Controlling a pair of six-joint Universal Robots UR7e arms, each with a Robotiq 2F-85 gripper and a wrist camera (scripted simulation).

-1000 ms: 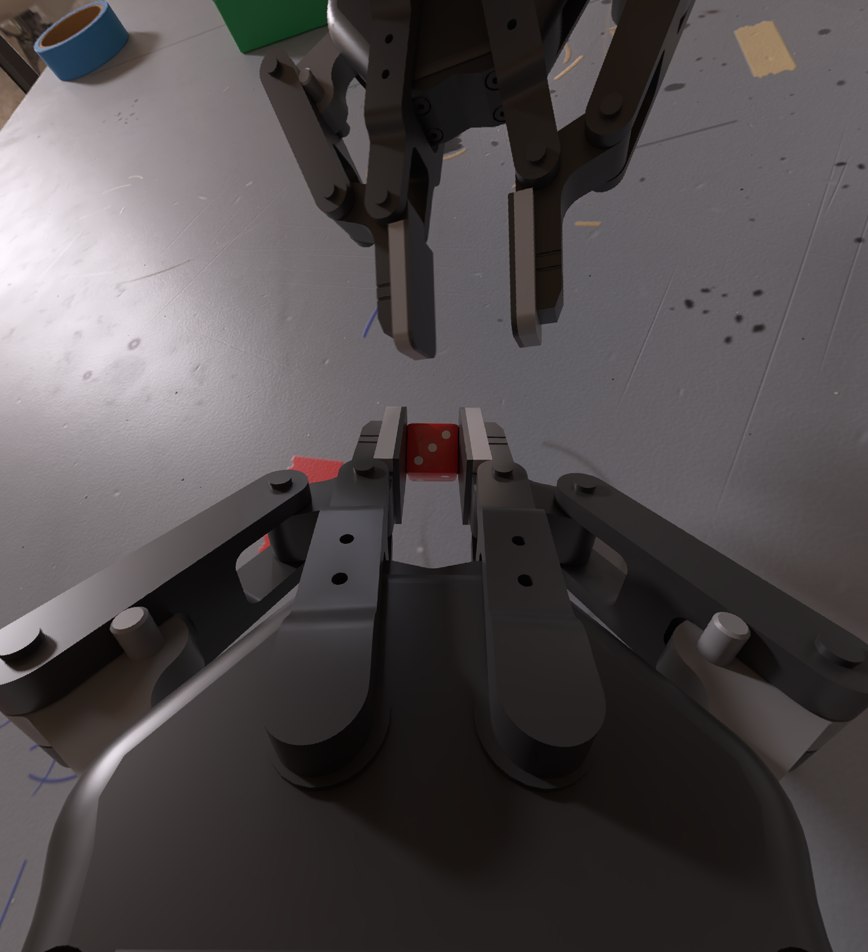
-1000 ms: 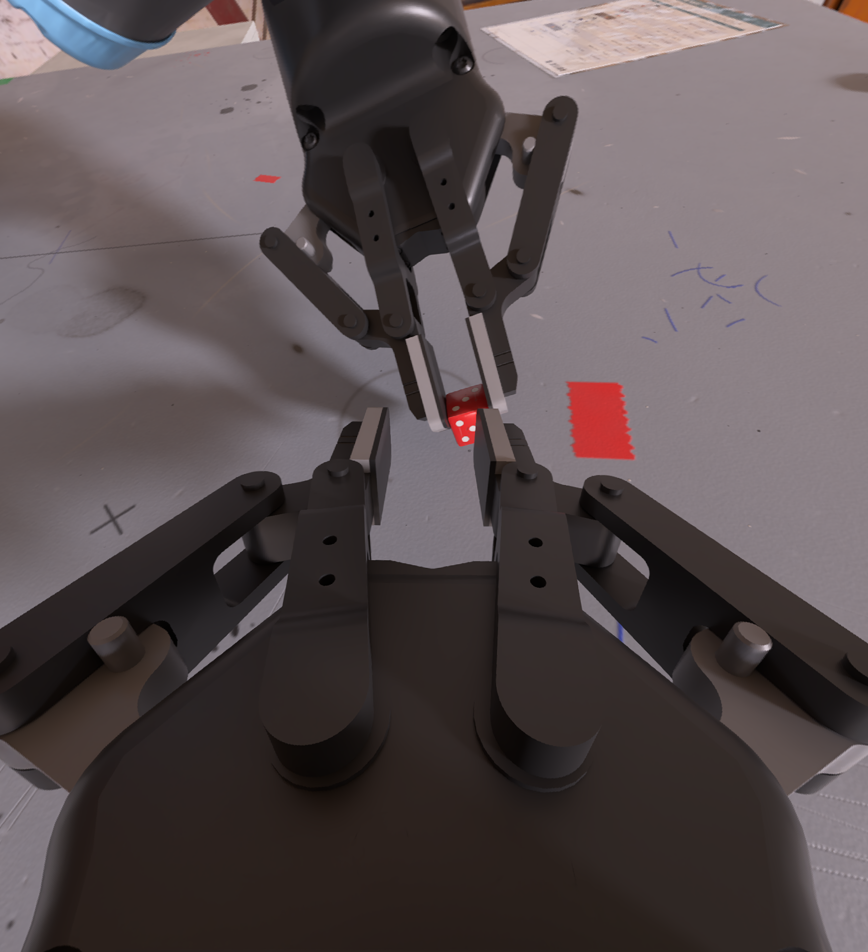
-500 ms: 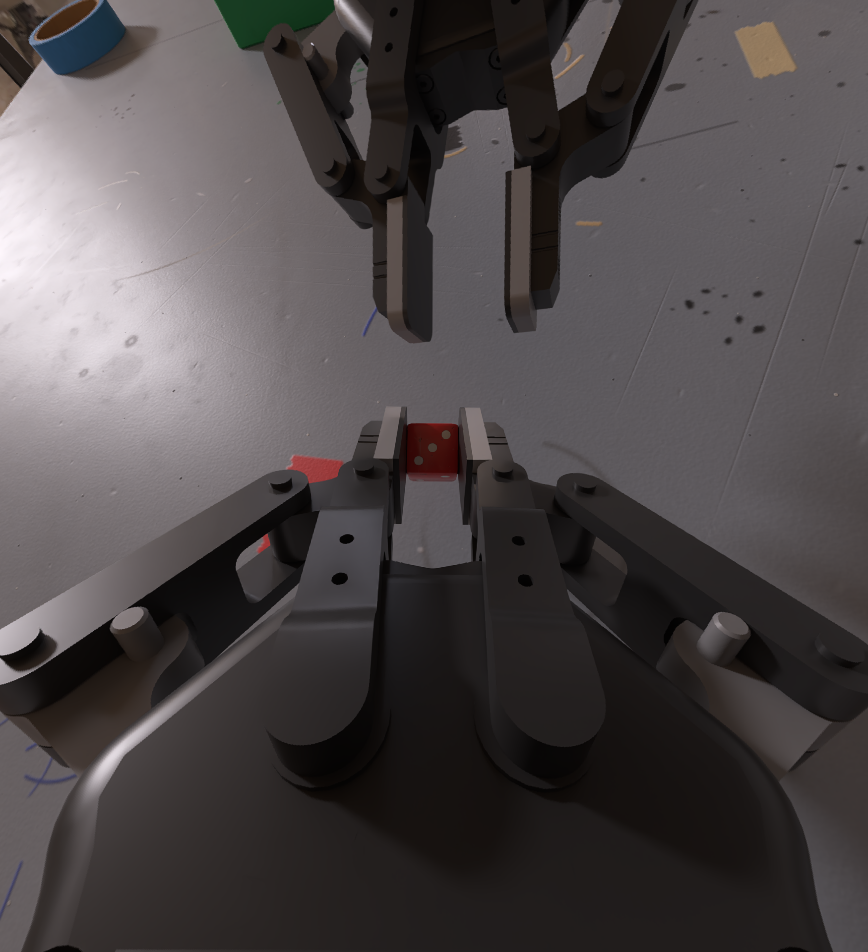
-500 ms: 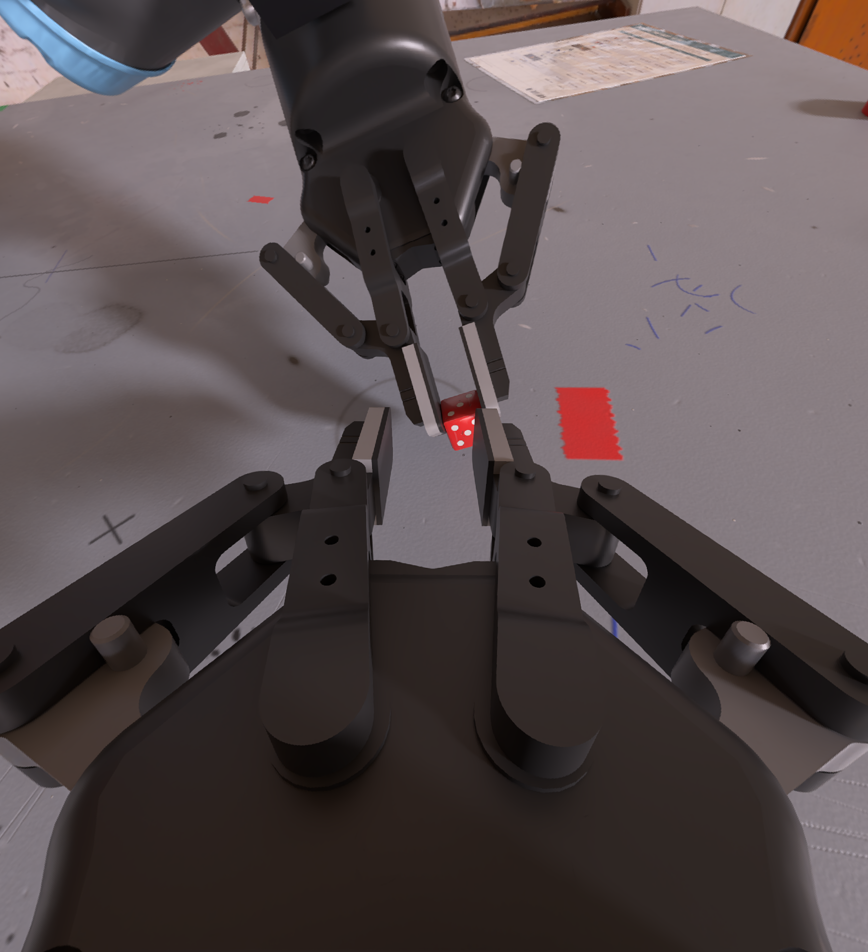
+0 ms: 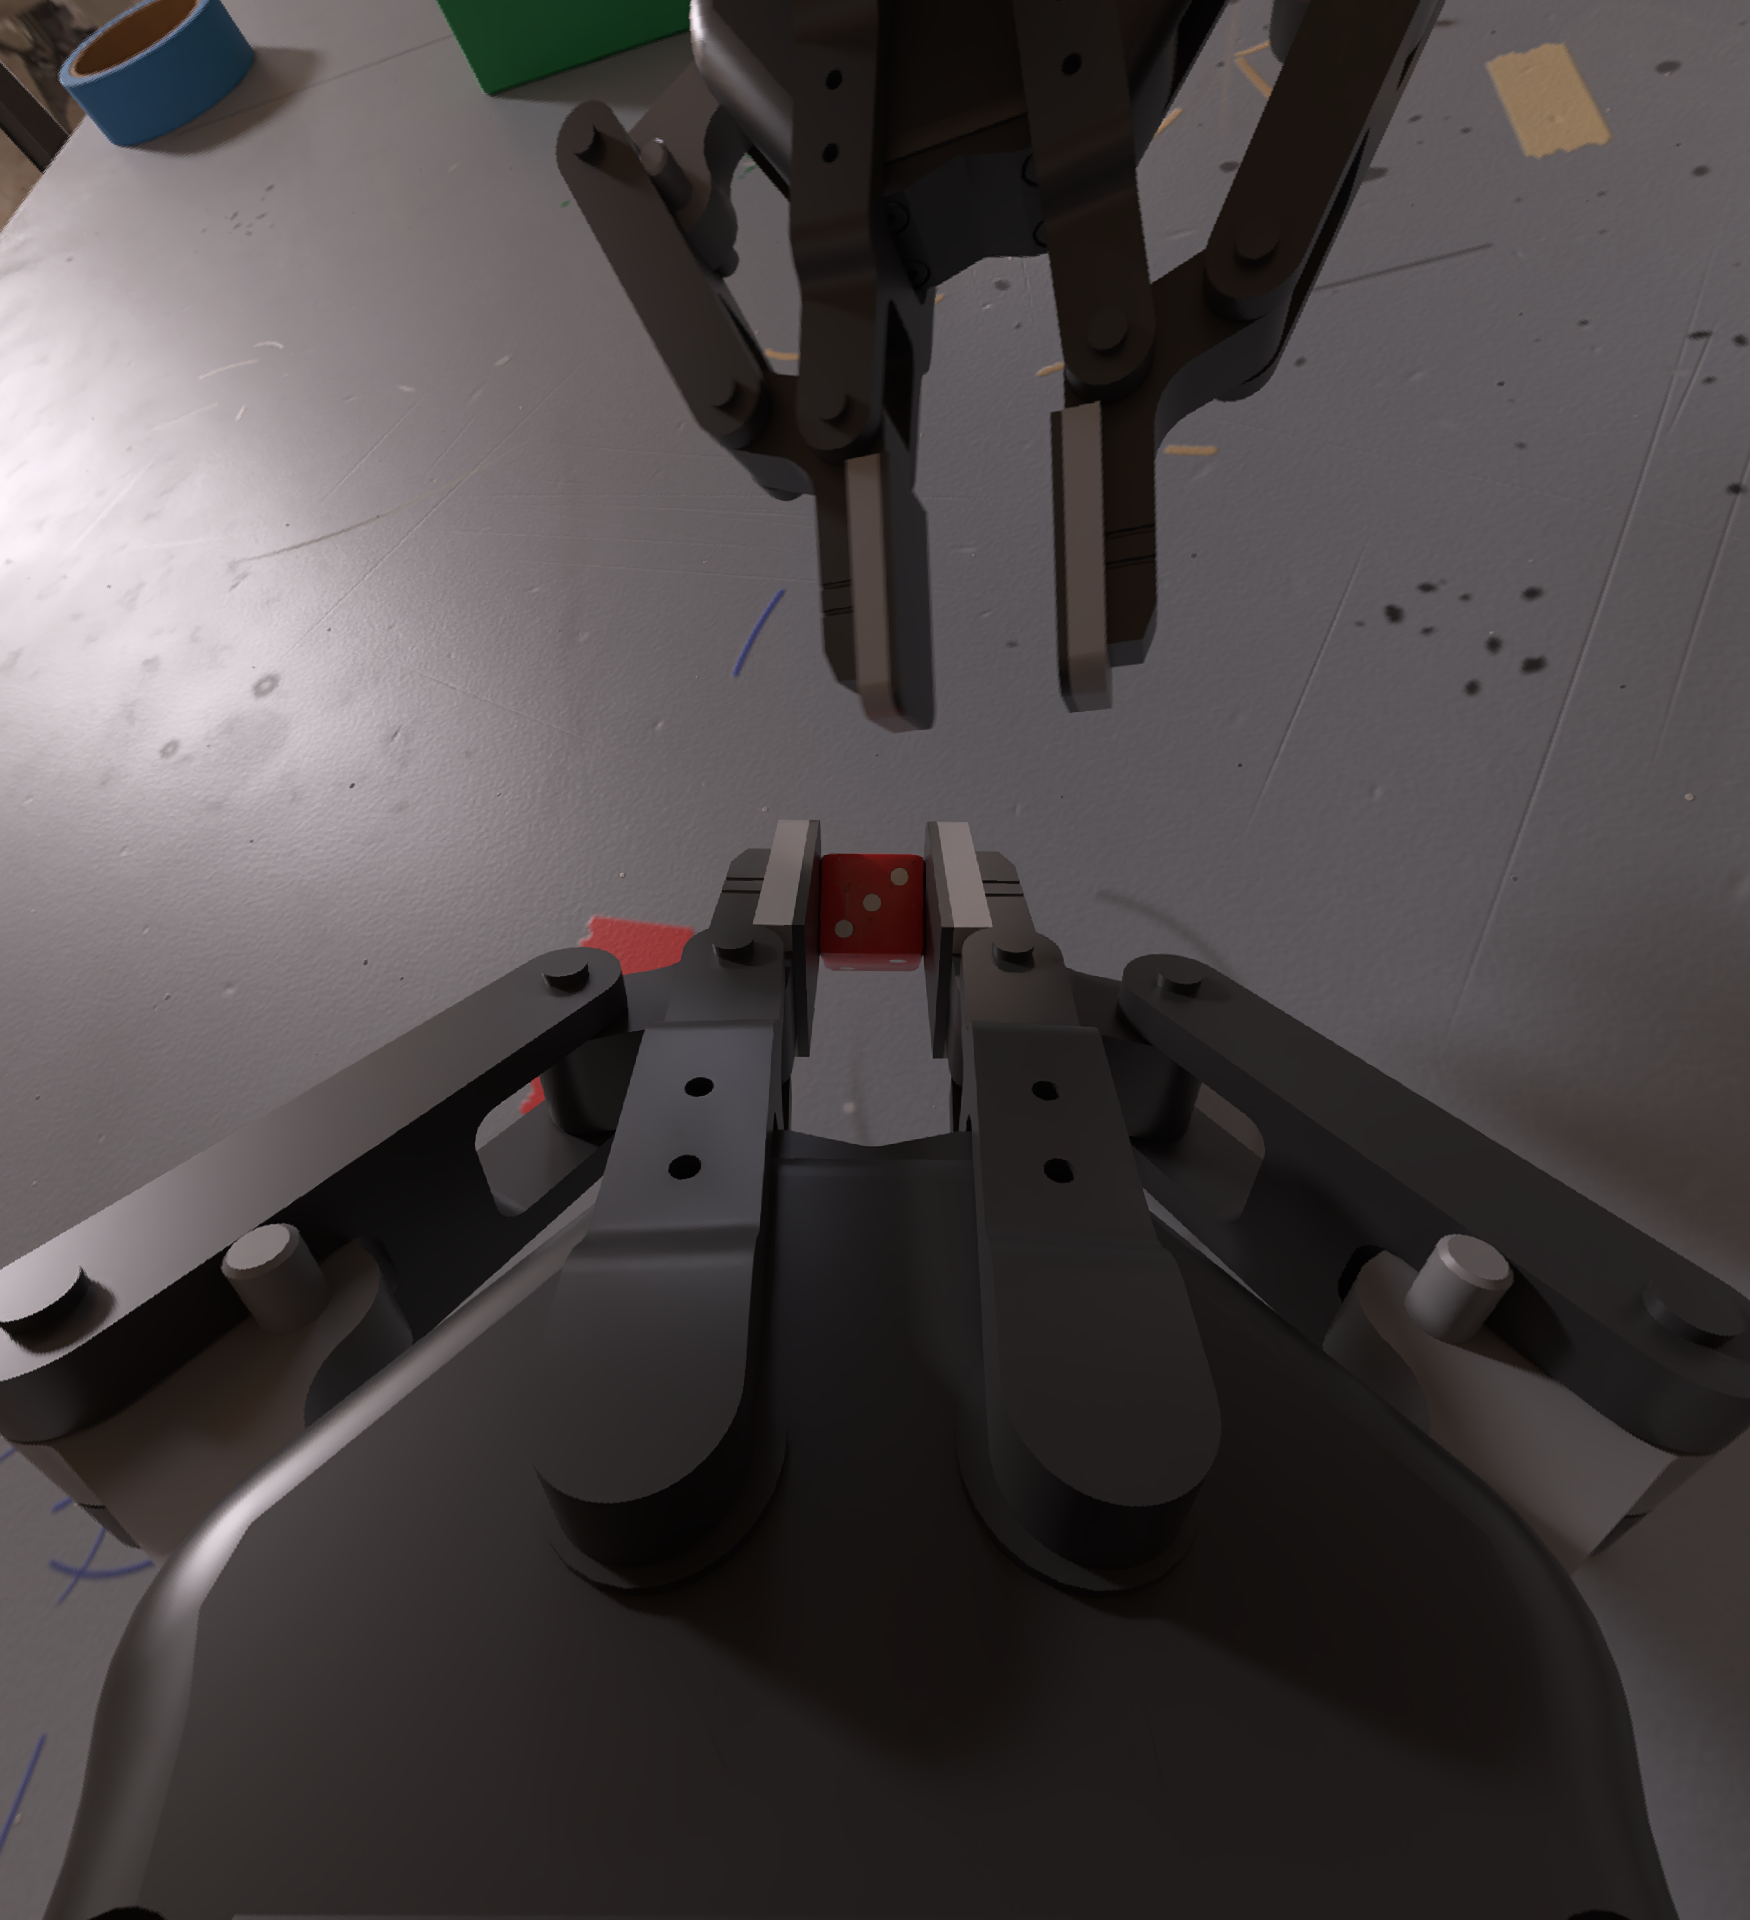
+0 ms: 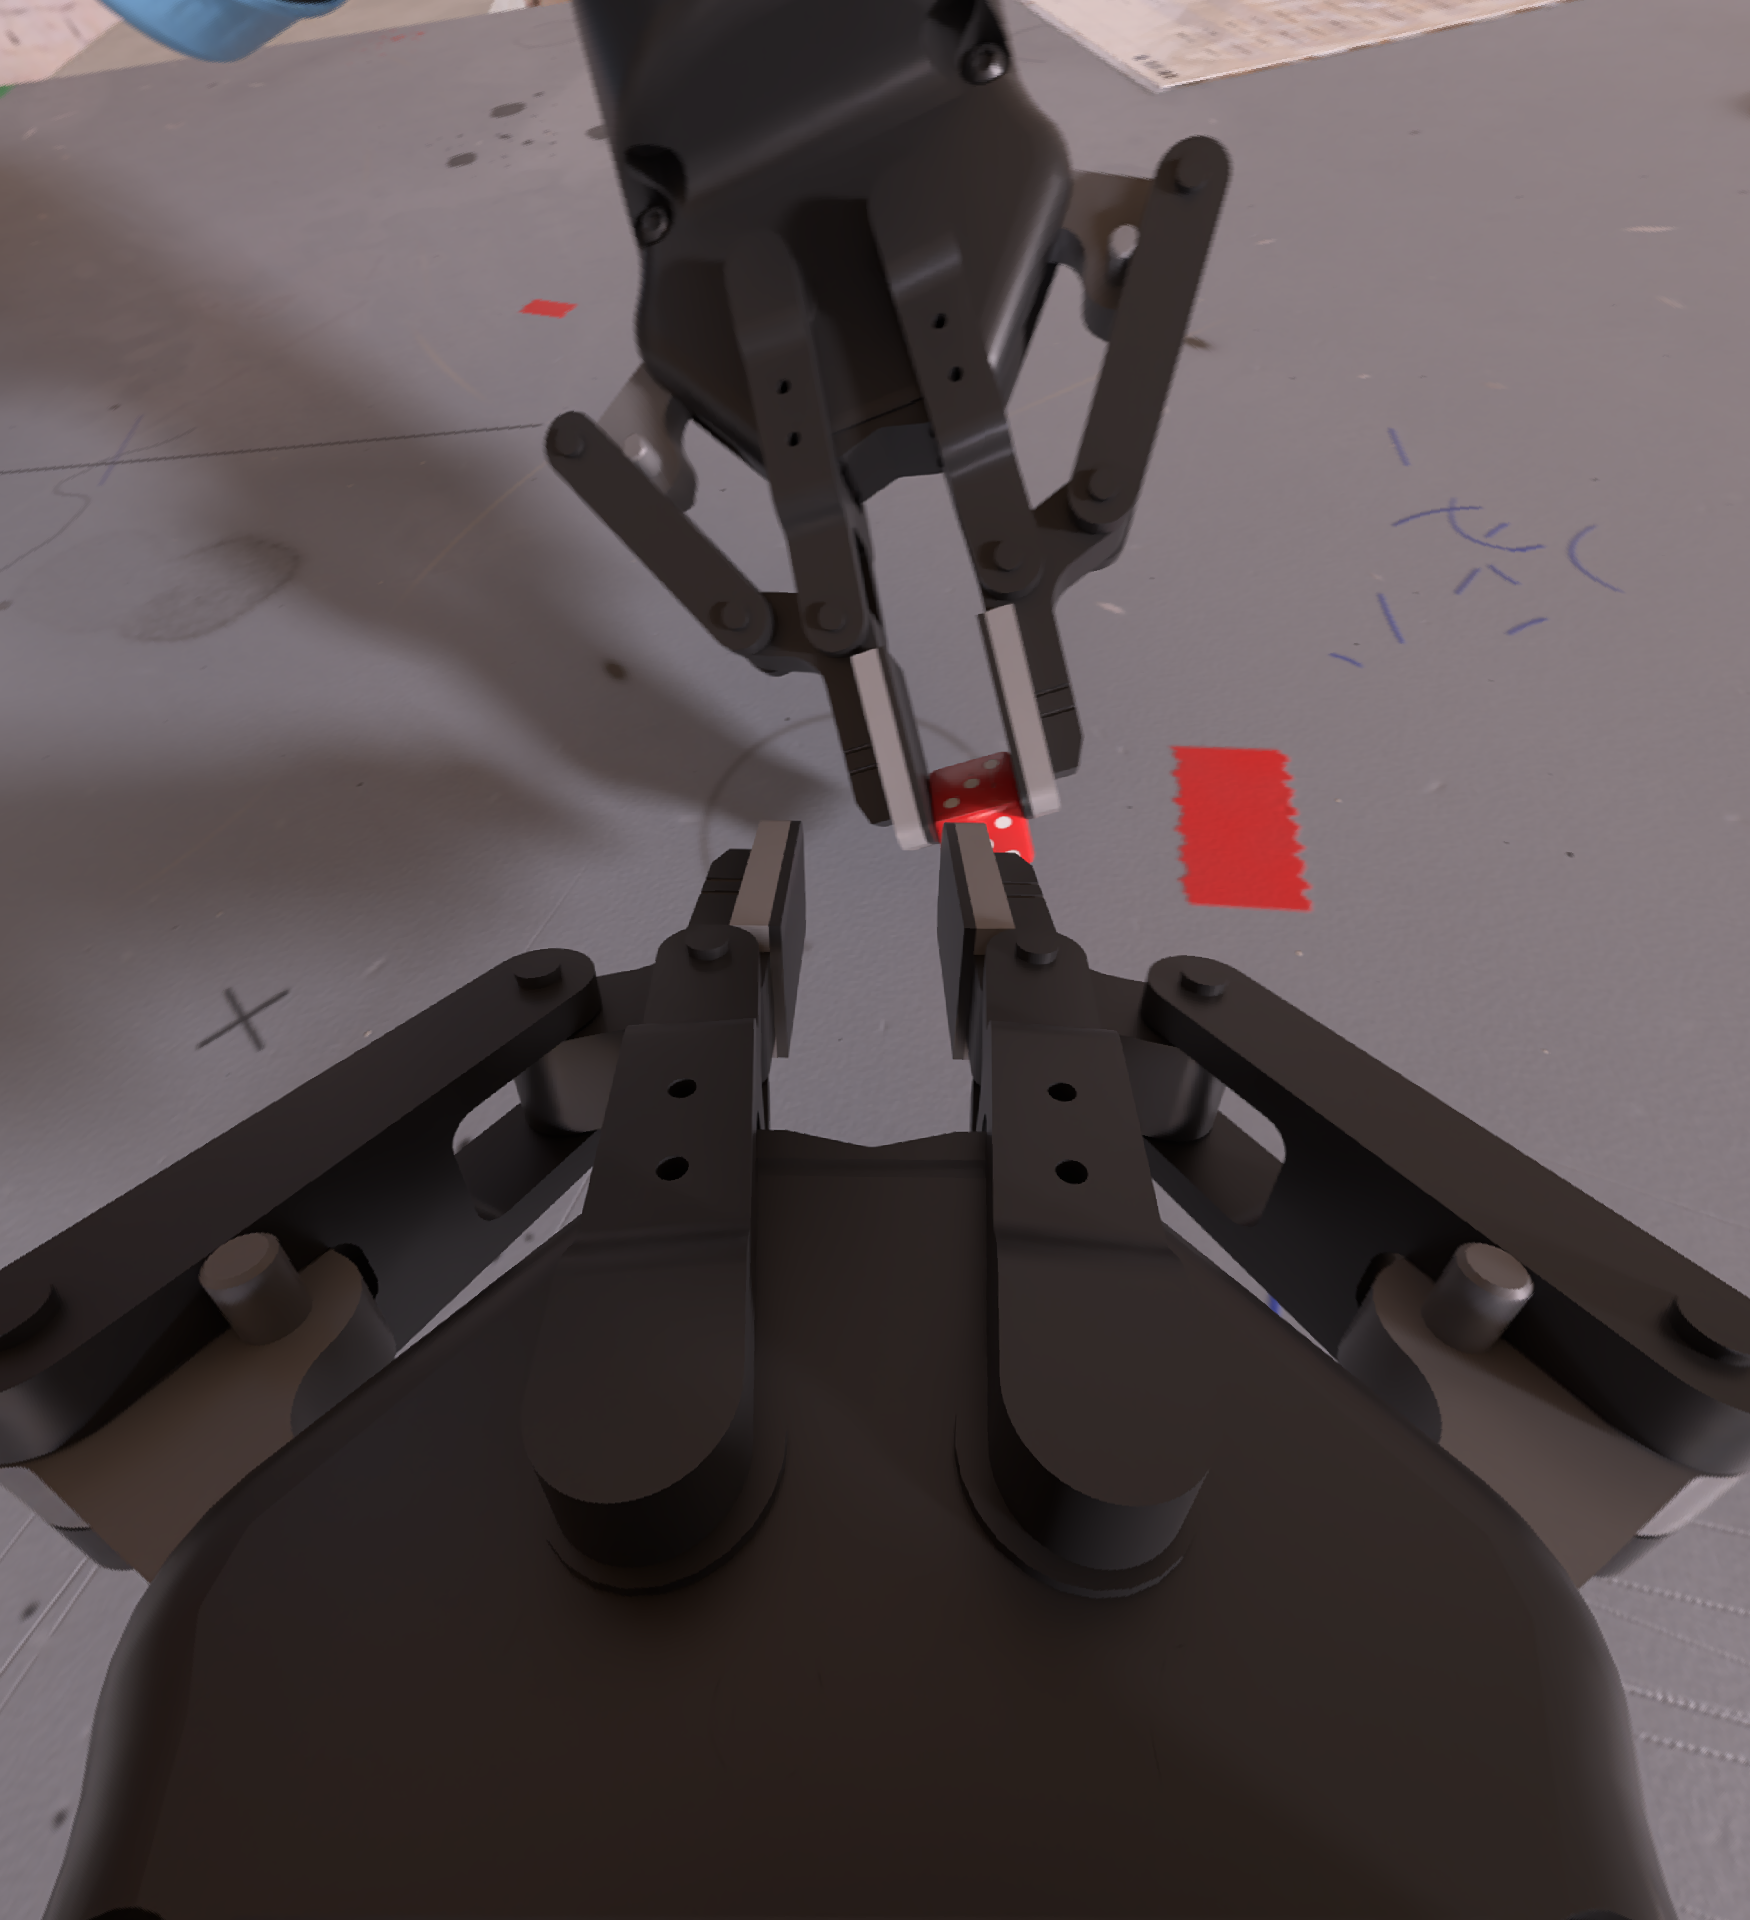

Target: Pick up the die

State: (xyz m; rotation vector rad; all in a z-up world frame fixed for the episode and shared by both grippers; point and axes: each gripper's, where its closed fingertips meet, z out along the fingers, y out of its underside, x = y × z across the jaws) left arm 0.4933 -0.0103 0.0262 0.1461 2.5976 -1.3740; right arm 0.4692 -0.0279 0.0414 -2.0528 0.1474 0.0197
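Note:
The die (image 5: pixel 871 912) is red with white pips. My left gripper (image 5: pixel 871 883) is shut on it, one pad on each side. In the right wrist view the left gripper (image 6: pixel 975 805) points down at the grey table (image 6: pixel 1473 1039) with the die (image 6: pixel 970 790) between its tips. I cannot tell whether the die touches the table. My right gripper (image 6: pixel 876 873) is open with a narrow gap and empty. It sits just short of the die, whose lower part is hidden behind its right finger. The right gripper also shows in the left wrist view (image 5: pixel 985 686), facing the left one.
A red tape patch (image 6: pixel 1240 826) lies on the table right of the die, and also shows in the left wrist view (image 5: pixel 637 940). A blue tape roll (image 5: pixel 159 68) and a green block (image 5: pixel 580 42) stand at the far left edge. A printed sheet (image 6: pixel 1266 42) lies far back.
The left gripper keeps its hold on the die. The right gripper has shifted slightly, so the die now sits a little right of its gap.

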